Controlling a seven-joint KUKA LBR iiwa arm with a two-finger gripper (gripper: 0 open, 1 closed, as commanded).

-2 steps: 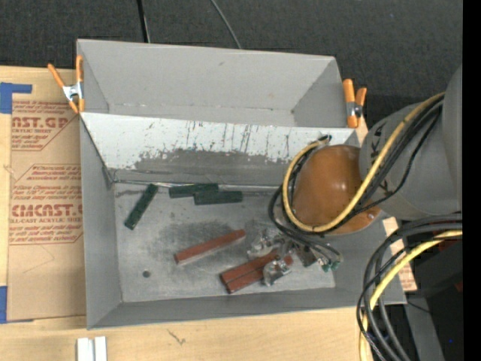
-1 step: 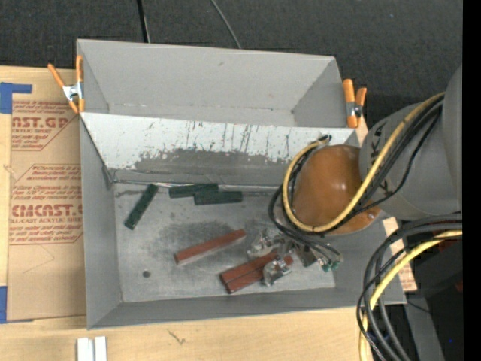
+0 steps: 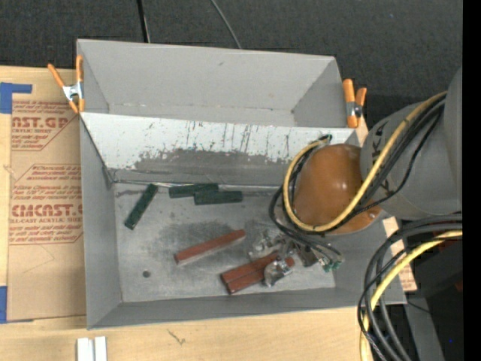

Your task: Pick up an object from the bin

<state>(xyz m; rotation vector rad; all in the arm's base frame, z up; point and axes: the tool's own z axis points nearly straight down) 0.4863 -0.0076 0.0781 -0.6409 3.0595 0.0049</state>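
Camera view: claw [image 3: 275, 268] low at right end of a red-brown flat block [image 3: 240, 279], lower right of bin [image 3: 98, 232] floor; clamped or apart, cannot tell. Second red-brown bar [image 3: 209, 247] just left.

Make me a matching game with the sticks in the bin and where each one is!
Things:
1. tilted green stick
2. green bar
3. long brown stick
4. brown block

Places:
A. right beside the gripper
B. far left
C. along the back wall
D. middle of the floor

Pairs: 1-B, 2-C, 3-D, 4-A
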